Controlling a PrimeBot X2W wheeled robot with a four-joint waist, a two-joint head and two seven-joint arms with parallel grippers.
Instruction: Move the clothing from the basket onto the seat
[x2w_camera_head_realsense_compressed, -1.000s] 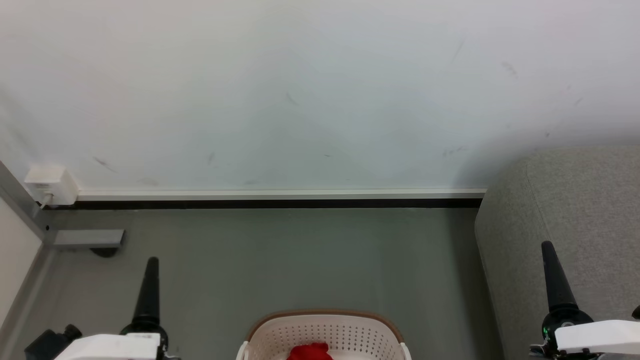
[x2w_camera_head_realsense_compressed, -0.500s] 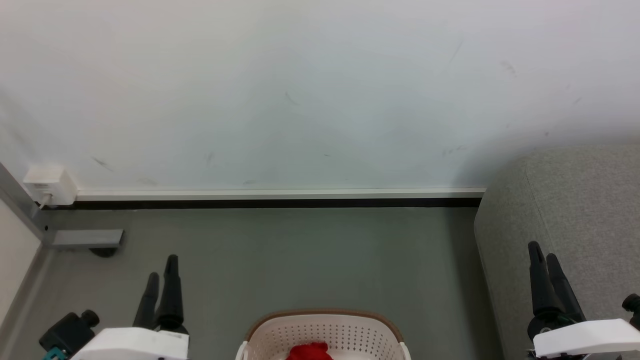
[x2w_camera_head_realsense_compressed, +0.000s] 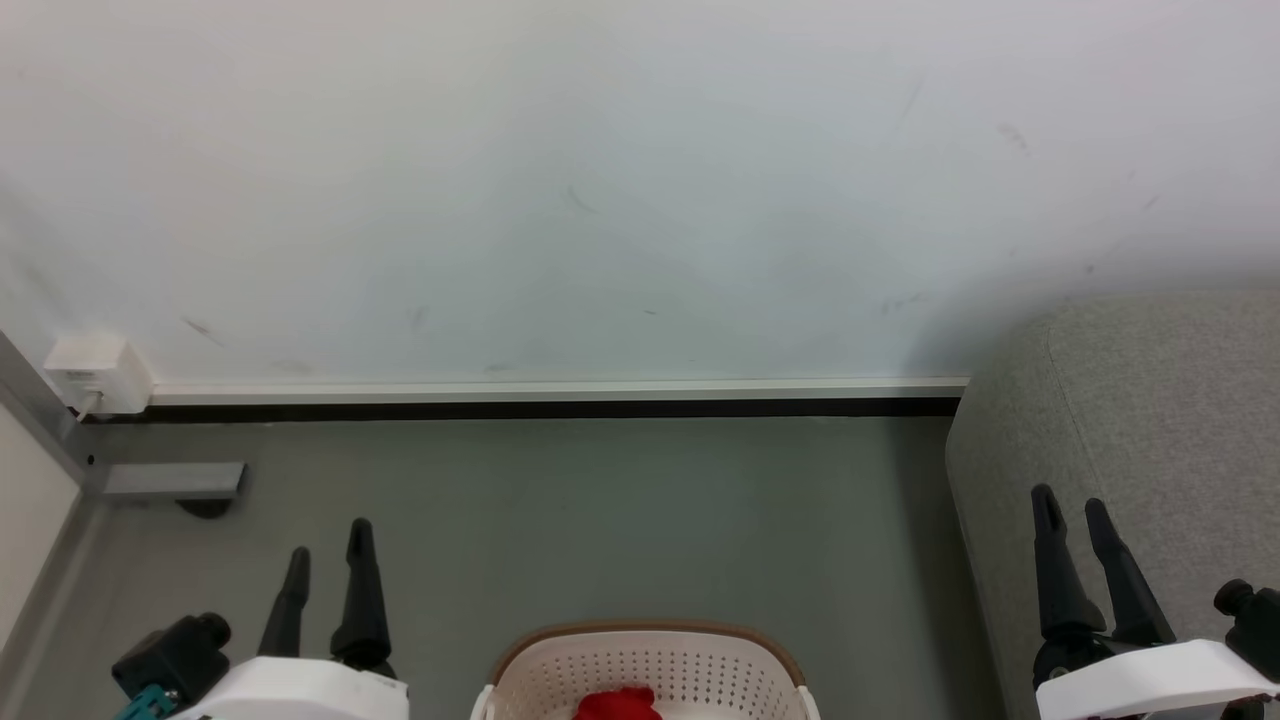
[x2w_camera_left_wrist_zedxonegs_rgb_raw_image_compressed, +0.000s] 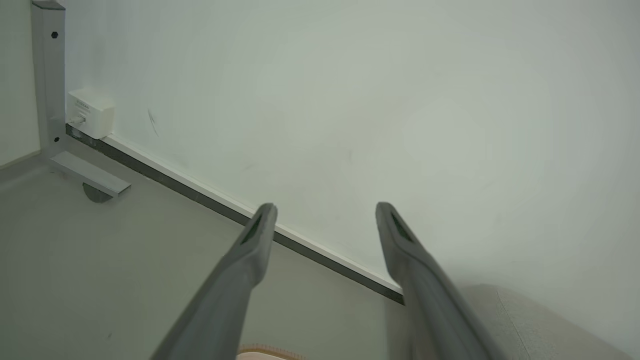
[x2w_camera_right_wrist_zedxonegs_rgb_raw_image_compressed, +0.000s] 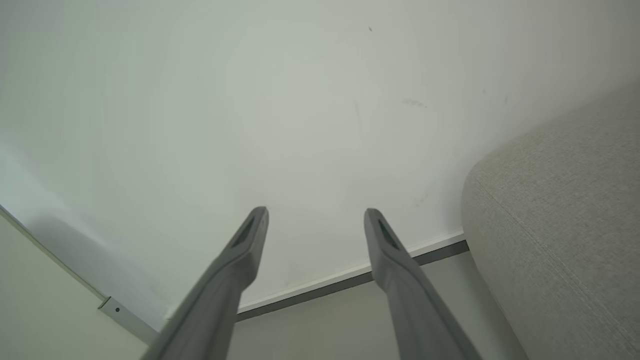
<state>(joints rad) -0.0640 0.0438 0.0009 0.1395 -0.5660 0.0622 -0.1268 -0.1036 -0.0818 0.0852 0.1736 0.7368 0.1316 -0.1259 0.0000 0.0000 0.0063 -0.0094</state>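
One basket (x2w_camera_head_realsense_compressed: 690, 668), one clothing heap (x2w_camera_head_realsense_compressed: 618, 706), one seat (x2w_camera_head_realsense_compressed: 1160, 400), one left gripper (x2w_camera_head_realsense_compressed: 329, 538), one right gripper (x2w_camera_head_realsense_compressed: 1069, 497), one wall box (x2w_camera_head_realsense_compressed: 98, 366).

A home-like room is suggested by a grey sofa (x2w_camera_head_realsense_compressed: 1150, 420) at the right, a laundry basket (x2w_camera_head_realsense_compressed: 645, 668) near on the floor (x2w_camera_head_realsense_compressed: 600, 500), and a scuffed white far wall (x2w_camera_head_realsense_compressed: 600, 180).

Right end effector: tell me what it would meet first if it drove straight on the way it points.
Probably the white wall, just above the skirting. The open right end effector aims there with nothing in between; the seat lies off to its side, though depth is unclear.
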